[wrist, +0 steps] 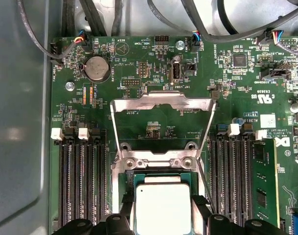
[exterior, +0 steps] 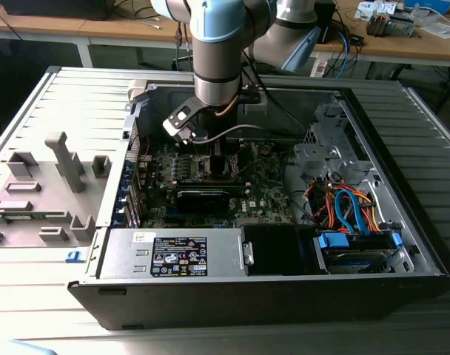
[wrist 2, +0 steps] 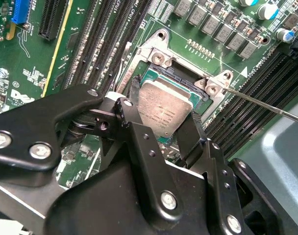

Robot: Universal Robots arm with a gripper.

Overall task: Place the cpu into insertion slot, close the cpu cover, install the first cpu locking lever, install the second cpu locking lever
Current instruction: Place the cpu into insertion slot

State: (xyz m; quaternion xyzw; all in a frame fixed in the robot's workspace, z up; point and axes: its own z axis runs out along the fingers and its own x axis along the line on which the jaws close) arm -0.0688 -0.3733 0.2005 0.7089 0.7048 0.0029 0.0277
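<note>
The black pincer (wrist 2: 161, 111) is gripping the flat square silver-grey cpu (wrist 2: 164, 105) between its fingertips, down in the shiny-rimmed square insertion slot (wrist 2: 154, 74); just beyond, the thin silvery cpu cover (wrist: 161, 101) is standing open.

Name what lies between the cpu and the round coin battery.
In the first wrist view, the open cpu cover lies between the cpu and the coin battery.
</note>
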